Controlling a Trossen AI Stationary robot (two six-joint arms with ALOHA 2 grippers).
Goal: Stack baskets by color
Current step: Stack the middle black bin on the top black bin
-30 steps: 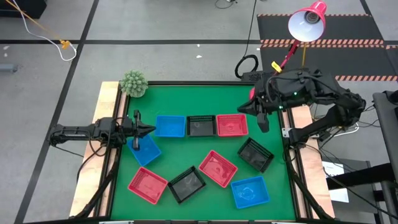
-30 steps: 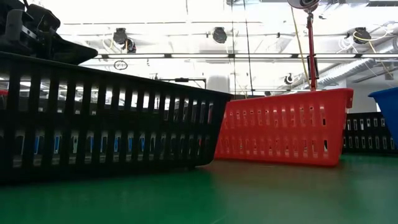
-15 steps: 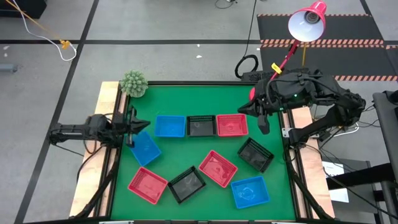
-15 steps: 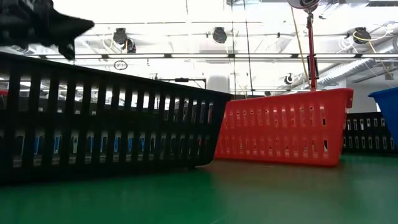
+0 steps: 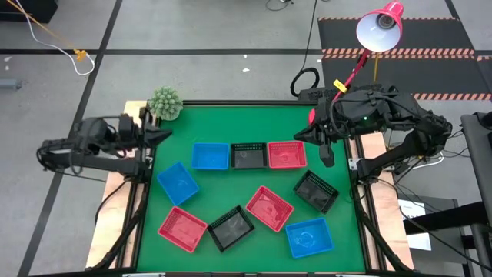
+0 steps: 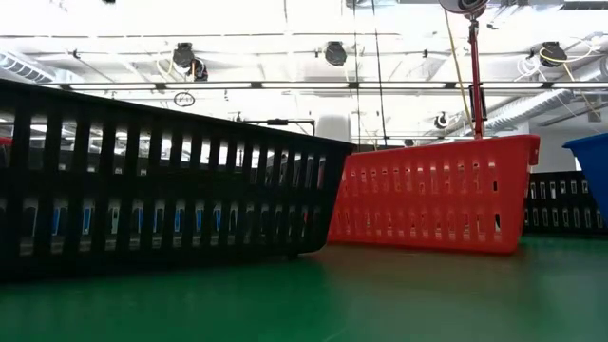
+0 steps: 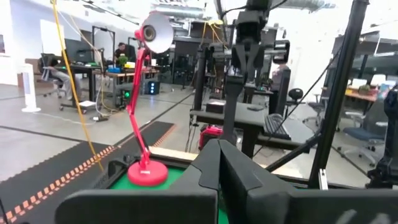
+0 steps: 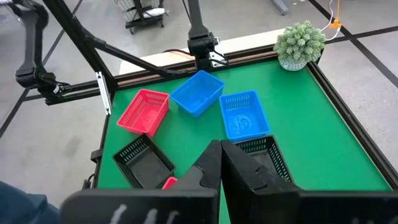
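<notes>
High view shows nine baskets (image 5: 249,155) lying single across the green mat, none stacked, with the left gripper (image 5: 157,132) clenched empty at ten o'clock and the right gripper (image 5: 325,149) clenched empty at two o'clock, so any descent with shut fingers risks shoving baskets askew.

On the green table (image 5: 254,119) lie nine small shallow rectangular plastic baskets: three blue ones (image 5: 210,155), three black ones (image 5: 249,155) and three red ones (image 5: 287,154). There is also one small spiky green plant (image 5: 164,102) and one red desk lamp (image 5: 380,25).
</notes>
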